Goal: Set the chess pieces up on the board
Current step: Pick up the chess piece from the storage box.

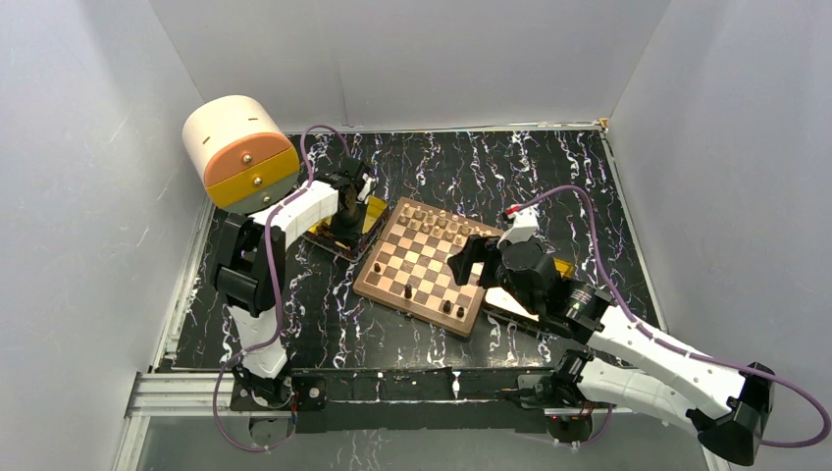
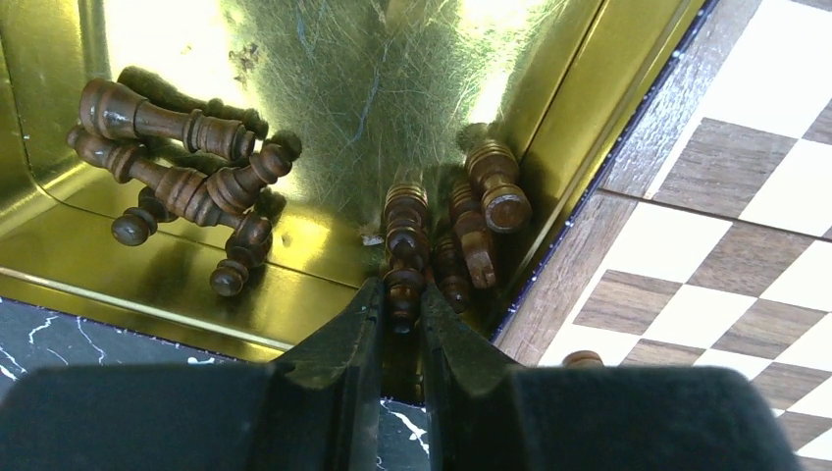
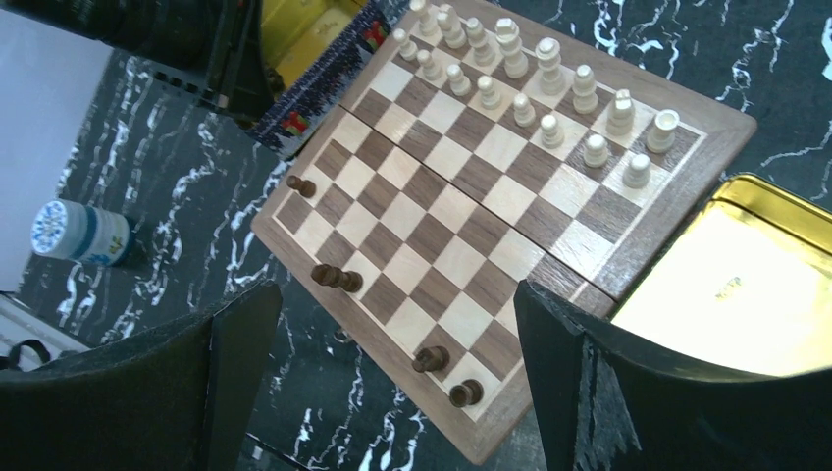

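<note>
Left end effector: I am reaching my left end effector [image 2: 400,306] down into the shiny gold rectangular tray [image 2: 324,98], and its fingers are clamping one end of a dark brown turned wooden chess piece [image 2: 405,240].
Held piece: it is lying in the tray corner beside the board, touching the other dark pieces of the corner group [image 2: 486,201].
Rest of the tray: a loose heap of dark pieces [image 2: 186,167] is lying toward the opposite side, well apart from the corner group.
Right end effector: I am holding my right end effector [image 3: 392,329] above the right part of the board, its fingers standing wide apart and gripping nothing.
Board: the square wooden chessboard with tan and brown squares [image 3: 442,235] is sitting at an angle in the middle of the black marbled worktop [image 1: 549,177], with the first tray just beside its left edge.
Light pieces: the light tan pieces [image 3: 547,61] are standing in two rows along the board's far edge.
Dark pieces on the board: a few dark board pieces [image 3: 337,279] are sitting along its near edge, spaced apart.
Second tray: a second gold tray [image 3: 746,265] is lying just beside the board's right edge.
</note>
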### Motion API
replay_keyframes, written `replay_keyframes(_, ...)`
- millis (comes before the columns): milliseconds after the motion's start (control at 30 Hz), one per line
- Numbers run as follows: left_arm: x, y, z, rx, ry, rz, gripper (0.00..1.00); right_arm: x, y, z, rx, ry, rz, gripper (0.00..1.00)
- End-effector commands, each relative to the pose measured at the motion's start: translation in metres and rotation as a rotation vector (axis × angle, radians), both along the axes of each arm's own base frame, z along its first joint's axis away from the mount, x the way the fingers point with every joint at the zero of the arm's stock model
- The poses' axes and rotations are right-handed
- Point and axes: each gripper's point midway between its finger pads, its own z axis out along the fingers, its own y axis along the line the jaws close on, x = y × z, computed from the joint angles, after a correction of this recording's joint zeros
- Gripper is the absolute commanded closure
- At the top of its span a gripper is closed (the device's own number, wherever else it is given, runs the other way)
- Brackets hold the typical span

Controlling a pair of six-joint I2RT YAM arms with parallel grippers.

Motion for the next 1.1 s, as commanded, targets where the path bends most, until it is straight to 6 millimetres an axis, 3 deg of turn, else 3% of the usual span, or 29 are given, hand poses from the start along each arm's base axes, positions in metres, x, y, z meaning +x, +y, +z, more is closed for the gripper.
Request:
replay_keyframes(0, 0.014, 0.001, 0.028, -0.002, -0.119, -0.003, 0.96, 0.009, 0.015, 0.045, 0.15, -0.078, -0.008, 0.03)
replay_keyframes(167, 0.017, -0.006, 0.038, -0.058, -0.178, 0.028, 0.96, 0.02, 0.034, 0.05, 0.186, -0.069, -0.009, 0.09)
replay_keyframes(467, 0.0, -0.018, 0.035, -0.148, -0.136, 0.018, 0.96, 0.054, 0.097, 0.052, 0.273, 0.034, 0.113, 0.43)
replay_keyframes(633, -0.009, -0.018, 0.034, -0.163, -0.122, 0.02, 0.96, 0.072, 0.122, 0.051, 0.331, 0.107, 0.187, 0.51)
replay_keyframes(800, 0.001, -0.016, 0.054, -0.159, -0.181, 0.03, 0.96, 0.073, 0.125, 0.056, 0.344, 0.095, 0.207, 0.52)
replay_keyframes(1067, 0.014, -0.012, 0.094, -0.139, -0.255, 0.033, 0.95, 0.063, 0.105, 0.059, 0.334, 0.058, 0.183, 0.5)
